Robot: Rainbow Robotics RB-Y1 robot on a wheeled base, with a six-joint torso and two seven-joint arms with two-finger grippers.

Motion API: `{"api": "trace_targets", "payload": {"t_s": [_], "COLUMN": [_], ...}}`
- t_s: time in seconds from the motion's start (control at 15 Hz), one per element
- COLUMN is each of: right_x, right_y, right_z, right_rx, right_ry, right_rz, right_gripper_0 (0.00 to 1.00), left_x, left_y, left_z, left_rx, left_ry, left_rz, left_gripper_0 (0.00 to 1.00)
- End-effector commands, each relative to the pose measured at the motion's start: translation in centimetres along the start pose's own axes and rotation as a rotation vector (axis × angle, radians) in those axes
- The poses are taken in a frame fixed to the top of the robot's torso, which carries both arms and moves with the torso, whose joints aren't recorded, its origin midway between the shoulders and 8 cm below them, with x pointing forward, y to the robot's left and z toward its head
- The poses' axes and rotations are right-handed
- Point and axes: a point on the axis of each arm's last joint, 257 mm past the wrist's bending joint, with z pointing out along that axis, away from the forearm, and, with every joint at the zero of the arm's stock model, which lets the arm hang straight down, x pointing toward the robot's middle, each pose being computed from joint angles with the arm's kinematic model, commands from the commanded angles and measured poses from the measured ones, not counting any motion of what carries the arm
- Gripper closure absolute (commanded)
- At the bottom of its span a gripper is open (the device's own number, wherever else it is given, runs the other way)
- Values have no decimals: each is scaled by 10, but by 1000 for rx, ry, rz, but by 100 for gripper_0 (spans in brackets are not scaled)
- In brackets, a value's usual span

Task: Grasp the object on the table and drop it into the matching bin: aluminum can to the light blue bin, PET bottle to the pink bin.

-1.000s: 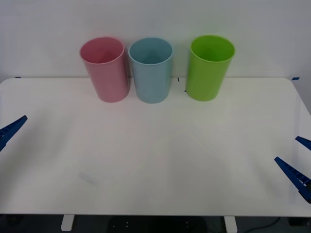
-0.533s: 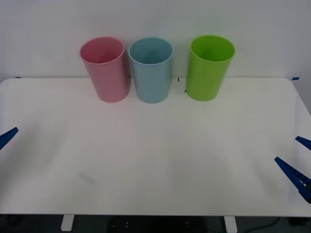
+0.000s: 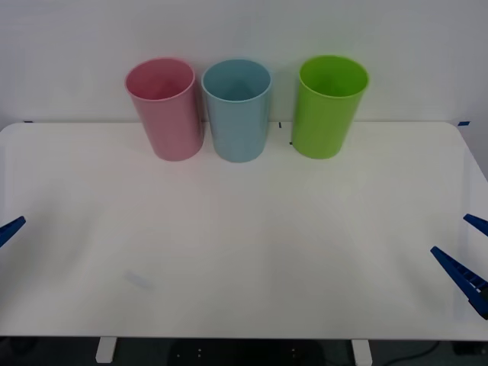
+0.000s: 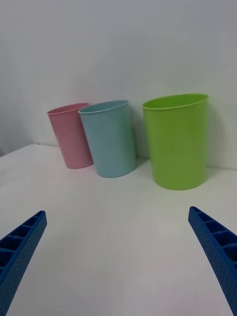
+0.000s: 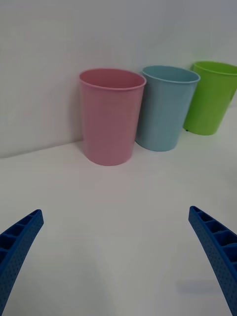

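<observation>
The light blue bin stands at the back of the white table, between the pink bin and a green bin. No aluminum can, PET bottle or other object shows on the table. My left gripper hovers open and empty at the table's left edge, one blue fingertip showing in the front view. At the right edge my right gripper is also open and holds nothing. Both wrist views face the bins: pink bin, light blue bin.
The three bins stand close together along the back wall, the green bin a little apart to the right. A broad stretch of bare tabletop lies between the bins and the front edge.
My left gripper has drawn back toward the near left edge of the table. The right gripper and the bins have not moved.
</observation>
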Motion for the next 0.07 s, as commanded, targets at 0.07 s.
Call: {"api": "trace_targets", "payload": {"t_s": [0.07], "right_x": [0], "right_y": [0], "right_z": [0], "right_rx": [0], "right_ry": [0], "right_rz": [0], "right_gripper_0": [0], "left_x": [0], "left_y": [0], "left_z": [0], "left_rx": [0], "left_ry": [1], "left_rz": [-1], "left_gripper_0": [0]}}
